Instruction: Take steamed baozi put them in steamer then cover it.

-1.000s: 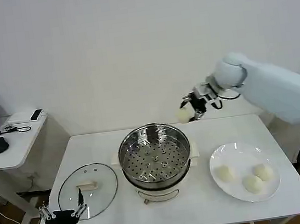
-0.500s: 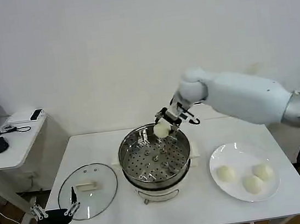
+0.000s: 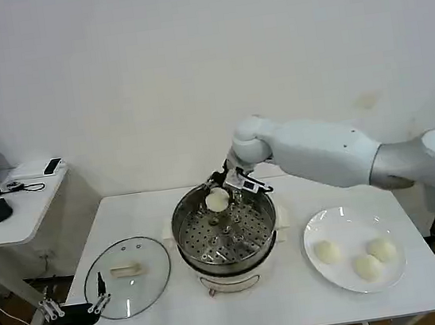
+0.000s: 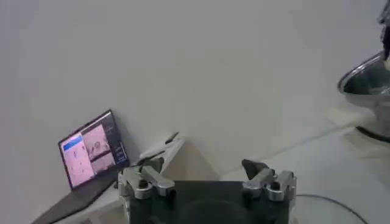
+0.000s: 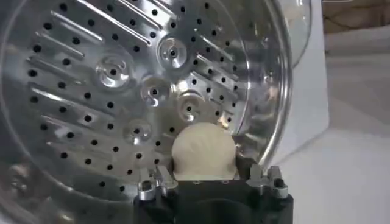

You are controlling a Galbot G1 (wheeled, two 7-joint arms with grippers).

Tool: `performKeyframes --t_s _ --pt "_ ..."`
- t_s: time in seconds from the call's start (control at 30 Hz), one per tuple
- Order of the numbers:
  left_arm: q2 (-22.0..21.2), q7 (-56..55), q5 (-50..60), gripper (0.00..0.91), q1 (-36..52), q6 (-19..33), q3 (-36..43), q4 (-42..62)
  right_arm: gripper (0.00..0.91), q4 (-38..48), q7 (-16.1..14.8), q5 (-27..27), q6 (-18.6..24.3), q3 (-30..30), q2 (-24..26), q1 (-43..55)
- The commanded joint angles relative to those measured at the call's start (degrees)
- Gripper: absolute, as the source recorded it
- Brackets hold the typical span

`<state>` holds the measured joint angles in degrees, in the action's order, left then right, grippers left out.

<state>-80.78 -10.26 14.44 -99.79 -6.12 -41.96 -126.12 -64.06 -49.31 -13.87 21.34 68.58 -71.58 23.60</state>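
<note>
The steamer stands mid-table, a shiny steel pot with a perforated tray inside. My right gripper hangs over its far rim, shut on a cream-white baozi held just above the tray. In the right wrist view that baozi sits between the fingers. Three more baozi lie on a white plate at the right. The glass lid lies flat left of the steamer. My left gripper waits open at the table's front left corner.
A small side table with a laptop, mouse and cables stands at the left. The white wall runs close behind the table. Bare tabletop lies in front of the steamer.
My right arm has swung left from beside the wall and lowered the baozi over the steamer's far rim. The left gripper has drifted left.
</note>
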Motion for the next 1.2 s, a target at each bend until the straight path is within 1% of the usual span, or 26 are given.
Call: performKeyframes --t_s 0.03,0.07,0.13,0.17,0.2,0.47,0.57,0.67,0.7,0.73,0.8,0.83,0.87,0.9,0.93,0.97,1.0,1.03,1.07,1.13,1.17,1.2 --pt "0.00 -0.02 -0.07 0.907 0.04 0.01 -0.12 0.01 0.685 2.51 0.99 -2.60 2.01 0.63 -1.80 -0.74" --pt "-0.02 -0.01 -0.07 0.907 0.06 0.01 -0.08 -0.05 0.685 2.53 1.02 -2.69 2.04 0.60 -1.82 -0.84" --pt "-0.05 0.01 -0.04 0.907 0.05 -0.02 -0.02 -0.18 0.736 2.68 1.08 -3.17 2.15 0.35 -1.96 -1.09" --pt "-0.09 0.01 -0.01 0.907 0.03 -0.02 0.05 -0.29 0.836 2.83 1.09 -2.88 2.06 0.32 -2.08 -1.21" --pt "-0.10 -0.06 0.07 0.907 -0.02 -0.02 0.09 -0.43 0.907 2.95 1.13 -2.81 1.91 0.36 -2.16 -1.32" --pt "-0.14 -0.03 0.57 0.907 -0.96 -0.21 0.10 -2.93 0.907 2.52 1.91 -2.36 2.30 -0.03 -1.87 -0.82" --pt "-0.08 0.05 0.48 0.907 -0.80 -0.32 0.10 -2.88 0.907 0.21 1.09 -1.58 1.52 -0.40 -0.28 0.88" --pt "0.04 0.20 0.33 0.907 -0.63 -0.43 0.12 -2.82 0.907 -4.16 -0.15 1.64 -0.43 -0.66 2.42 3.46" --pt "0.15 0.35 0.14 0.907 -0.57 -0.54 0.13 -2.90 0.907 -5.40 -0.52 3.73 -1.79 -0.67 3.78 4.38" --pt "0.36 0.56 -0.39 0.907 -0.45 -0.84 0.13 -2.92 0.907 -7.97 -1.17 6.03 -4.20 -0.65 5.93 5.61" --pt "0.70 0.79 -1.32 0.907 -0.22 -1.32 0.14 -2.87 0.907 -10.56 -1.86 8.88 -7.27 -0.15 8.96 7.69" --pt "0.93 0.93 -1.76 0.907 -0.07 -1.46 0.15 -2.81 0.907 -13.54 -2.43 11.00 -12.06 0.42 11.76 8.74" --pt "1.04 0.98 -1.85 0.907 0.05 -1.49 0.16 -2.75 0.907 -14.67 -2.72 12.22 -14.05 0.71 14.05 9.18" --pt "1.21 1.06 -1.93 0.907 0.25 -1.51 0.19 -2.66 0.907 -16.38 -3.28 13.49 -17.07 0.99 16.36 9.87" --pt "1.41 0.98 -2.04 0.907 0.49 -1.46 0.31 -2.56 0.907 -18.54 -3.37 14.56 -19.56 1.24 18.87 10.58" --pt "1.52 0.88 -2.19 0.907 0.80 -1.44 0.35 -2.42 0.907 -19.20 -3.24 14.94 -21.43 1.22 19.93 10.73" --pt "1.64 0.88 -2.21 0.907 1.02 -1.44 0.41 -2.27 0.907 -20.18 -3.07 15.46 -23.24 1.05 22.27 10.82" --pt "1.95 0.94 -2.19 0.907 1.35 -1.45 0.62 -1.95 0.907 -21.30 -2.96 15.70 -24.15 0.77 24.74 10.86" --pt "2.08 0.99 -2.20 0.907 1.56 -1.47 0.75 -1.82 0.907 -21.93 -3.04 15.78 -24.83 0.60 25.92 10.82" --pt "2.54 1.17 -2.04 0.907 2.27 -1.62 1.48 -1.24 0.907 -23.88 -2.89 16.41 -26.93 0.46 31.04 10.68" --pt "2.65 1.13 -2.04 0.907 2.61 -1.61 1.87 -1.01 0.907 -24.66 -2.89 16.39 -27.46 0.46 32.83 10.58" --pt "2.70 1.11 -1.99 0.907 2.96 -1.57 2.26 -0.72 0.907 -26.22 -2.90 16.06 -28.15 0.16 36.17 10.08"
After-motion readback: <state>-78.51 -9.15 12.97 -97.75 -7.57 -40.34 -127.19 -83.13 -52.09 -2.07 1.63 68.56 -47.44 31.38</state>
